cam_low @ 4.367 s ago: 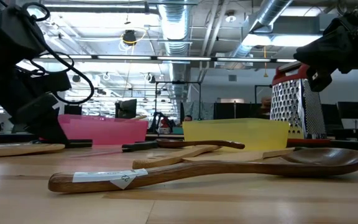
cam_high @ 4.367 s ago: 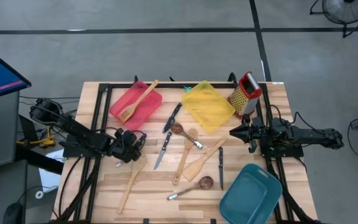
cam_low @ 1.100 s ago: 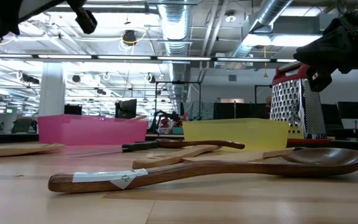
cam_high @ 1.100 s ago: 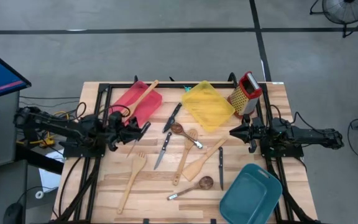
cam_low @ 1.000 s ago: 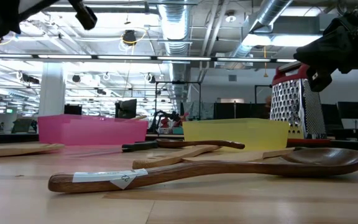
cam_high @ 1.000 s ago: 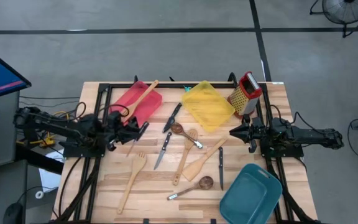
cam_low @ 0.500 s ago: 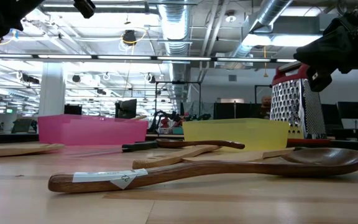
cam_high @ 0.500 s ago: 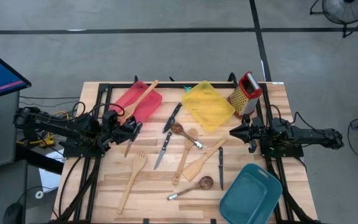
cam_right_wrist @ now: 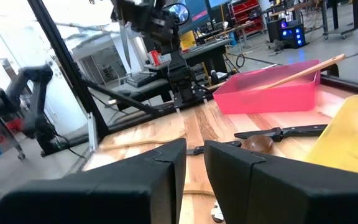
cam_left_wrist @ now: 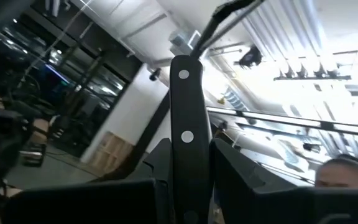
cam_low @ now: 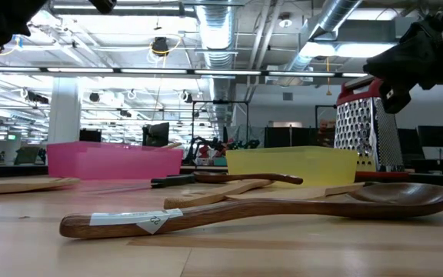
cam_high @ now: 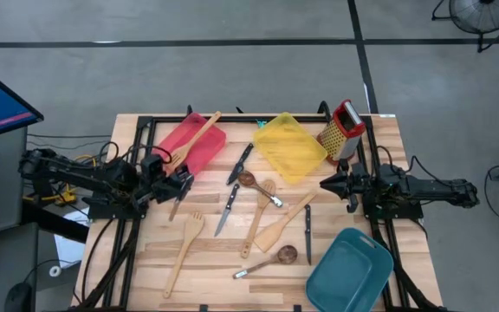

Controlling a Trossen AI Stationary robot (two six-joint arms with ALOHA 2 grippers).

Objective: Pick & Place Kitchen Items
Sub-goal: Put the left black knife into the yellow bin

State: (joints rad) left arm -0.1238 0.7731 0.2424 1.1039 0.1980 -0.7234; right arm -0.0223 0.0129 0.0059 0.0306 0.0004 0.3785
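My left gripper (cam_high: 181, 179) hangs above the table's left part, near the red tray (cam_high: 199, 152), shut on a black-handled knife (cam_left_wrist: 188, 124). From across the table, the right wrist view shows its pale blade (cam_right_wrist: 124, 41) hanging down. Several utensils lie flat on the table: two knives (cam_high: 227, 209), (cam_high: 240, 163), a wooden spatula (cam_high: 257, 217), a dark-bowled spoon (cam_high: 268, 261) and a slotted turner (cam_high: 183, 252). Another wooden turner (cam_high: 194, 137) lies in the red tray. My right gripper (cam_high: 326, 184) waits at the right, shut on nothing. My left gripper pinches the knife's black riveted handle (cam_left_wrist: 189, 163) between its two fingers. The fingers slant upward, and the handle's free end (cam_left_wrist: 180, 65) sticks out past them. The knife is lifted clear of the table, blade downward.
A yellow tray (cam_high: 289, 146) and a steel grater with a red top (cam_high: 342, 130) stand at the far right. A teal tray (cam_high: 349, 270) sits at the near right corner. A short knife (cam_high: 307, 234) and a second spatula (cam_high: 284, 224) lie at mid-table.
My left gripper has risen high above the table and tipped its fingers upward. The knife swung with it: its handle end rose, and its blade swung toward the table's left edge.
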